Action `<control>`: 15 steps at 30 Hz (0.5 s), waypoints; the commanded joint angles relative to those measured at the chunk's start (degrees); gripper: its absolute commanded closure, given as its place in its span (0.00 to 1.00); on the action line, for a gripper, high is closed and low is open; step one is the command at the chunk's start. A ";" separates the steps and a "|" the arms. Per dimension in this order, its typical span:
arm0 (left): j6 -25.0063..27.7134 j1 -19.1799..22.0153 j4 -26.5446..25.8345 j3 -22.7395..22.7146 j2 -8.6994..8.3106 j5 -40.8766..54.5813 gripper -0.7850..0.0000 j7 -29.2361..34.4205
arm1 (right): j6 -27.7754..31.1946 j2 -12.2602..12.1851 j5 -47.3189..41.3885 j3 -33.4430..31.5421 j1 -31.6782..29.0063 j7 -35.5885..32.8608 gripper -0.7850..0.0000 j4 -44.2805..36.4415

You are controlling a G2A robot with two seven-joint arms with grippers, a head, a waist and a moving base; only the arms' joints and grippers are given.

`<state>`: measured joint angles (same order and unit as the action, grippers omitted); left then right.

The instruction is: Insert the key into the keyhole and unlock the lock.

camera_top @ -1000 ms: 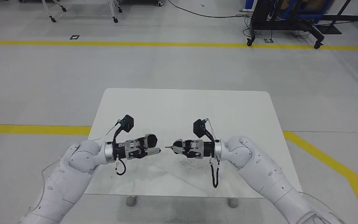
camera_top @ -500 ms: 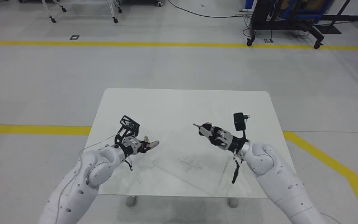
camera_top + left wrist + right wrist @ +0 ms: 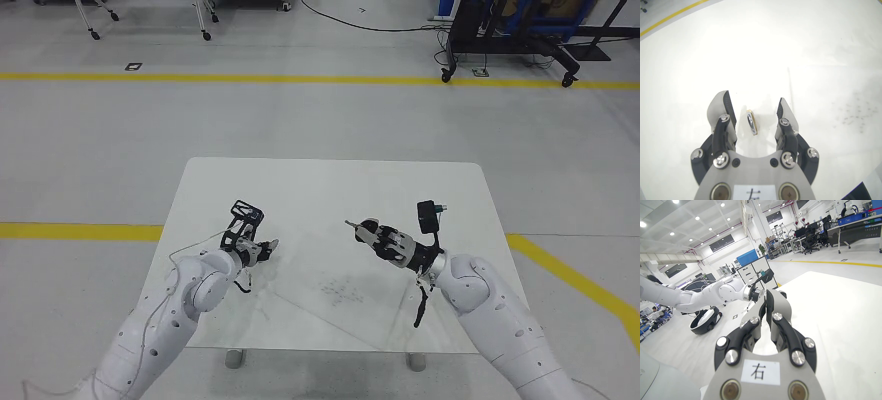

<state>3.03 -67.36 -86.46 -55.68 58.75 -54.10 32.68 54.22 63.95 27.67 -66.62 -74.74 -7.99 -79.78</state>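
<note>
A small brass padlock (image 3: pixel 752 123) rests edge-on on the white table (image 3: pixel 330 190), between the spread fingers of my left gripper (image 3: pixel 754 96), which is open and touches it on neither side. In the top view the left gripper (image 3: pixel 262 248) points down at the table's left half. My right gripper (image 3: pixel 368 232) hovers over the right half, shut on a thin silver key (image 3: pixel 350 224) whose tip sticks out toward the left arm. In the right wrist view the key (image 3: pixel 765 288) pokes out of the closed right gripper (image 3: pixel 766 296).
Faint grey scuff marks (image 3: pixel 340 292) lie on the table between the two arms, also seen as scuff marks (image 3: pixel 855 117) beside the left gripper. The left arm (image 3: pixel 730 292) shows beyond the right gripper's fingers. Yellow floor lines (image 3: pixel 300 78) run past the table.
The two grippers, nearly tip to tip a second ago, have parted. The right one drew back with the key; the left one turned down to the table, still open, leaving the padlock free.
</note>
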 commanded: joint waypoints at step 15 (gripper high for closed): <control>-0.79 2.26 3.01 1.37 1.56 0.03 0.59 4.20 | 0.00 0.00 0.00 0.00 0.00 0.00 1.00 0.00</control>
<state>2.20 -64.97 -83.41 -54.27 60.28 -54.07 36.65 54.22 63.95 27.67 -66.62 -74.74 -7.99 -79.78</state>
